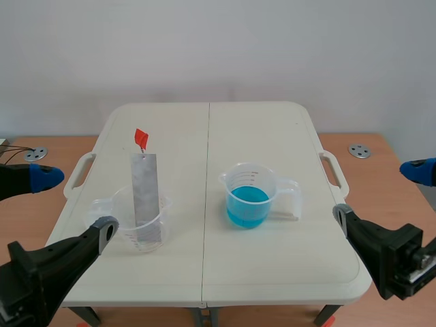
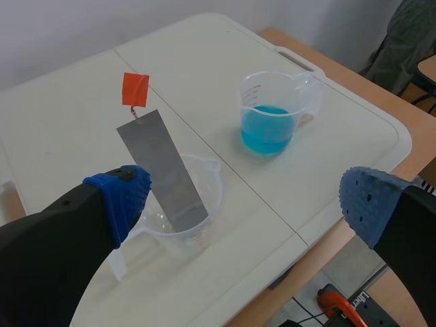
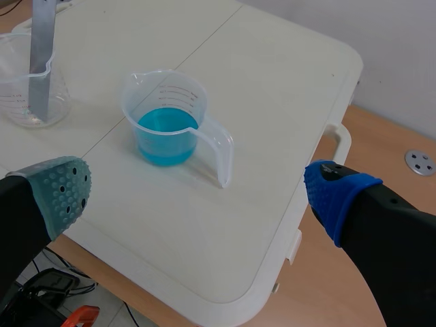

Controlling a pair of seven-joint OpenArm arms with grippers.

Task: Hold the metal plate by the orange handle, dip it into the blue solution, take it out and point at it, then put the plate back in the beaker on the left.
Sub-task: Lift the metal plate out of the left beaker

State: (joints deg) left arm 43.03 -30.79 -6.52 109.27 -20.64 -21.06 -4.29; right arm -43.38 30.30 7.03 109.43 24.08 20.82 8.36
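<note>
A grey metal plate [image 1: 145, 194] stands tilted in a clear beaker [image 1: 155, 235] on the table's left half, its orange handle [image 1: 141, 139] sticking up at the top. To the right, a clear beaker of blue solution [image 1: 248, 199] has its handle turned right. My left gripper [image 1: 75, 203] is open at the table's left edge, short of the plate [image 2: 162, 170] and its beaker [image 2: 212, 182]. My right gripper [image 1: 379, 193] is open off the table's right edge, and the blue beaker [image 3: 165, 116] lies ahead of it.
Both beakers rest on a white folding table [image 1: 272, 136] with a centre seam and side handles, set on a wooden surface. Round metal discs [image 1: 359, 150] [image 1: 35, 154] lie on the wood at either side. A wall stands behind.
</note>
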